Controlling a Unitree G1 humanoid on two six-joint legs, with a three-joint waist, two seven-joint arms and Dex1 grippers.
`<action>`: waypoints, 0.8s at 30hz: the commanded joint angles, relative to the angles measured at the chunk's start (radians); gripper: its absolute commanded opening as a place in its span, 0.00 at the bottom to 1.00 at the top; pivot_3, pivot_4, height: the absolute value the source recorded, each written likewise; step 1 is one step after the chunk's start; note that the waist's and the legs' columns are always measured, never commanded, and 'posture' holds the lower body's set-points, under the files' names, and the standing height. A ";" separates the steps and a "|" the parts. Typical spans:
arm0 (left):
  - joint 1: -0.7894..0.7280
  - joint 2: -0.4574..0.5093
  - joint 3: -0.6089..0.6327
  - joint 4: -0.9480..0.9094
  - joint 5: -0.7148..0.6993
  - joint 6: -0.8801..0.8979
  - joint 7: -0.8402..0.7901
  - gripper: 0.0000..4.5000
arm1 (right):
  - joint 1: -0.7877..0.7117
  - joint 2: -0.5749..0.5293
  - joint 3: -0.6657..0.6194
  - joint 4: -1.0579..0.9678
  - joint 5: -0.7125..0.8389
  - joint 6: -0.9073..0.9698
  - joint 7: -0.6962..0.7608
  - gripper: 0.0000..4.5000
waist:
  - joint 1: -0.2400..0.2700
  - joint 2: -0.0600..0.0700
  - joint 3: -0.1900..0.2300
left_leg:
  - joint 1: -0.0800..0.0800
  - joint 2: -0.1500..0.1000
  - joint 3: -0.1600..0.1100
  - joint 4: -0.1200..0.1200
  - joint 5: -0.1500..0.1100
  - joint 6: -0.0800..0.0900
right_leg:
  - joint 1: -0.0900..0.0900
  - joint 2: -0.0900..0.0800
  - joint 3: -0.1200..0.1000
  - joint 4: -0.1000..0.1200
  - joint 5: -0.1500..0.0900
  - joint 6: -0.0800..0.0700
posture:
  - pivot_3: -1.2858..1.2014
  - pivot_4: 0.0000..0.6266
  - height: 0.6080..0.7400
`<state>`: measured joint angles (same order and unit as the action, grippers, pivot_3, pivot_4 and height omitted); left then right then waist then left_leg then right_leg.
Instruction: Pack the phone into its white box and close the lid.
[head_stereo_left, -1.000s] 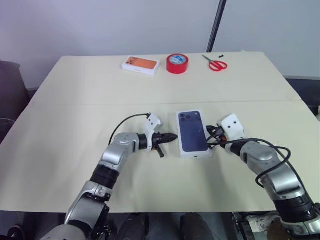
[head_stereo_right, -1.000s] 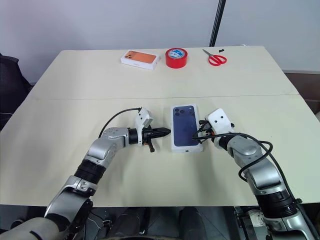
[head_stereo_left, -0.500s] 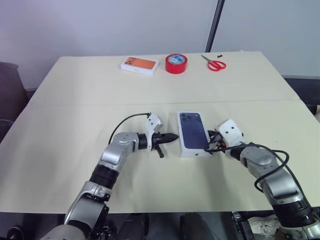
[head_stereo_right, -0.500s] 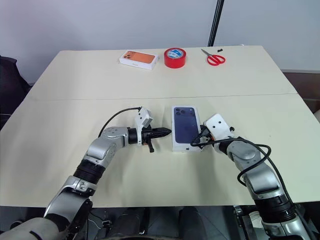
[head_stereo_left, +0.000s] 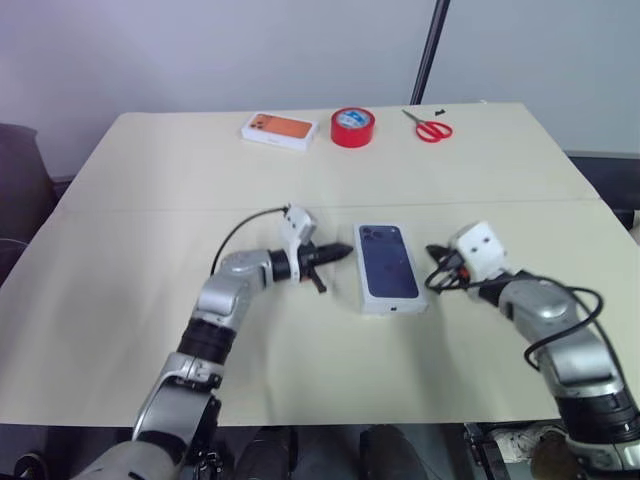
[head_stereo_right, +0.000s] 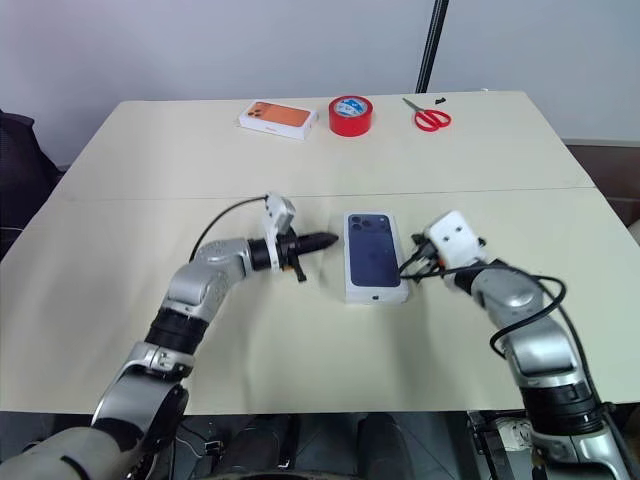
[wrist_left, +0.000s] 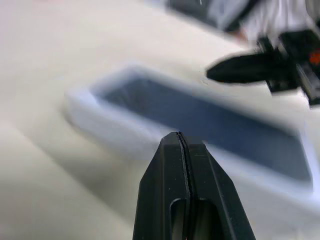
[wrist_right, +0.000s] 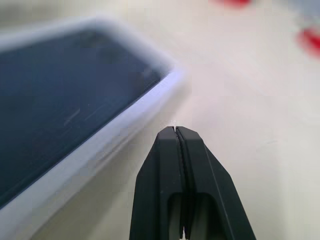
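The lid (head_stereo_left: 389, 268), dark phone picture up, sits closed on the table (head_stereo_left: 150, 210) between your grippers. Your left gripper (head_stereo_left: 346, 250) has its fingers pressed together, just beside it; your right gripper (head_stereo_left: 433, 250), likewise pinched together, is just off the opposite side.

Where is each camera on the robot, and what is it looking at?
Left and right eye views: on the head, looking down over the table; both arms show.
Left wrist view: on the left arm, looking along the shut left gripper at the white box, with the right gripper beyond.
Right wrist view: on the right arm, looking along its shut fingers at the same box.
All views share the white box.
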<state>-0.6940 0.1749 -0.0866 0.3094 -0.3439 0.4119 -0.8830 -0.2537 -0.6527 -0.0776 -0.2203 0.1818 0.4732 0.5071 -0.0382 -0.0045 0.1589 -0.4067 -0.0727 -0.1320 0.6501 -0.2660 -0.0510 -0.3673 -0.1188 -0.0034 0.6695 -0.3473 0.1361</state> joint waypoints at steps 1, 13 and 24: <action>-0.067 -0.035 0.038 0.024 -0.038 -0.013 0.013 0.00 | -0.045 0.001 -0.033 0.004 0.016 -0.015 0.012 0.01 | 0.000 0.000 0.000 | 0.000 0.000 0.000 0.000 0.000 0.000 | 0.000 0.000 0.000 0.000 0.000 0.000 | 0.52 0.24 1.00; -0.064 -0.077 -0.136 0.258 0.194 -0.111 0.072 0.00 | 0.115 -0.066 0.183 -0.085 -0.068 -0.015 0.158 0.01 | -0.005 -0.001 -0.001 | 0.001 -0.001 0.001 0.000 0.000 0.000 | 0.001 0.000 0.000 0.001 0.000 0.000 | 0.52 0.24 1.00; -0.038 -0.046 -0.102 0.200 0.169 -0.096 0.040 0.00 | 0.046 0.007 0.147 -0.090 -0.033 0.049 0.133 0.01 | -0.005 -0.002 -0.001 | 0.014 0.000 0.000 -0.003 -0.001 0.001 | 0.014 0.000 0.000 -0.003 0.000 0.000 | 0.52 0.24 1.00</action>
<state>-0.7470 0.1187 -0.2092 0.5267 -0.1639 0.2999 -0.8364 -0.1921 -0.6724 0.0878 -0.3064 0.1166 0.4981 0.6445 -0.0428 -0.0063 0.1577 -0.3927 -0.0726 -0.1319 0.6475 -0.2666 -0.0502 -0.3537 -0.1185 -0.0035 0.6664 -0.3475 0.1364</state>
